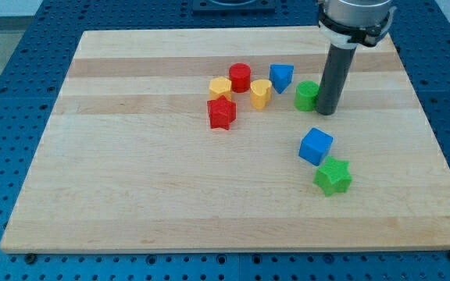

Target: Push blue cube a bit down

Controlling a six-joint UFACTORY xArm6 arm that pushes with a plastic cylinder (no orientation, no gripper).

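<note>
- Camera view, board: a pale wooden board lies on a blue perforated table. All blocks sit on the board's right-hand half and upper middle.
- Camera view, my tip: my arm ends in a straight dark rod that comes down from the view's top right. My tip rests at board level in the upper right part of the board. The rod carries no jaws — there is nothing to open, close or hold, and it grasps no block.
- Camera view, task block: the blue cube lies right of the board's centre, below my tip and slightly toward the view's left of it. A clear strip of bare wood separates cube and tip; they are near but not touching.
- Camera view, nearest neighbour of the tip: a green block, partly hidden by the rod so its shape is unclear, sits just beside the rod on the view's left. Whether it touches the rod I cannot tell.
- Camera view, below the cube: a green star lies just below and to the right of the blue cube, very close to it or in contact at one corner.
- Camera view, upper cluster — left of the tip, well apart from the cube:
  - a blue triangular block, nearest the green block;
  - a yellow heart-shaped block;
  - a red cylinder;
  - a yellow block, apparently hexagonal;
  - a red star, lowest of the group.
</note>
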